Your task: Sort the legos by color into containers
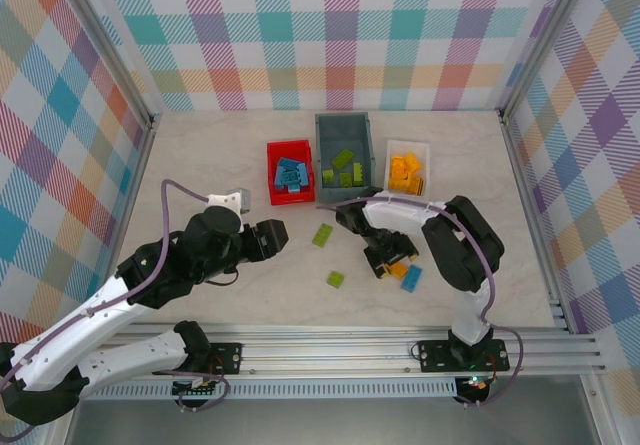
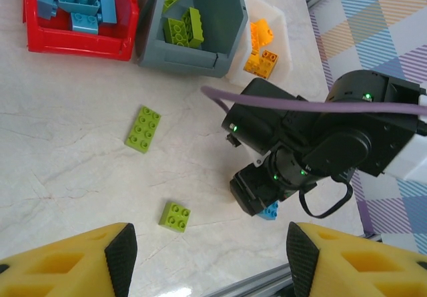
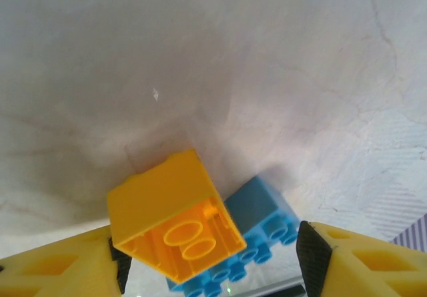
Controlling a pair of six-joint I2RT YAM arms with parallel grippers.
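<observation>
On my left, the left gripper [image 1: 270, 237] hangs over the table [image 1: 200, 165] with its fingers [image 2: 120, 257] spread wide and nothing between them. Ahead of it the red bin [image 1: 272, 180] holds the blue bricks [image 1: 290, 173]. Two lime bricks lie loose on the table, one long [image 2: 143, 129] and one small [image 2: 175, 217]. The grey bin [image 1: 322, 130] has green bricks [image 1: 343, 160] inside. The right gripper [image 3: 210, 247] is down near the table, spread. An orange brick [image 3: 173, 217] sits tilted between its fingers, underside showing, against one pad but not clamped. It leans on a blue brick [image 3: 263, 227]. The white tray [image 1: 408, 145] on the far right carries the orange-yellow pieces [image 1: 405, 170].
</observation>
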